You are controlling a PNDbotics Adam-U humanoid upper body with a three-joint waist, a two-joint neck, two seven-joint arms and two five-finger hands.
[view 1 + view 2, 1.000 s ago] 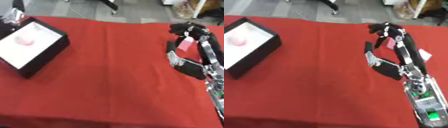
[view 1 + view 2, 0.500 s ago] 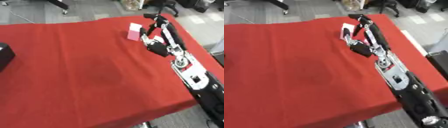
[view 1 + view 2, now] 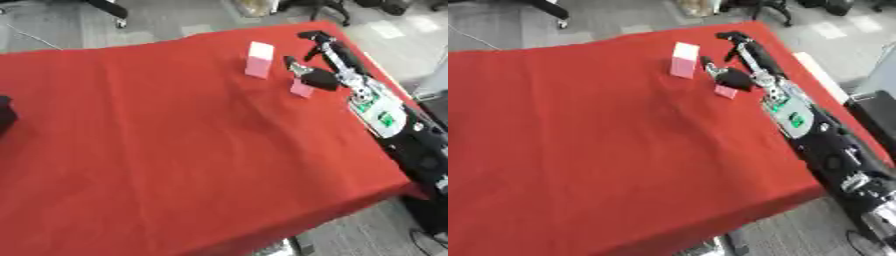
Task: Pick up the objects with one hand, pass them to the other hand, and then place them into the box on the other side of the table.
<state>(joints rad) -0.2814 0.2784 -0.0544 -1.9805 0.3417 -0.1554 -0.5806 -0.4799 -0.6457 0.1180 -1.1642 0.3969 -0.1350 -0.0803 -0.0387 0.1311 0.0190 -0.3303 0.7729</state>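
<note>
I'm looking down on a surface [image 3: 175, 150] under a red cloth, wrinkled a little, running off toward grey floor at the far edge, where chair legs show. My right hand [image 3: 319, 60] reaches in from the right, fingers [image 3: 308, 36] spread and relaxed, closed on nothing. A pink-and-white block [image 3: 259, 60] stands upright on the cloth just left of the hand, apart from it. A second pink block stands partly hidden behind the thumb; I can't tell if they touch. At the left edge, a dark corner of the box [image 3: 5, 114] peeks in, well apart from both. My left hand isn't in sight.
</note>
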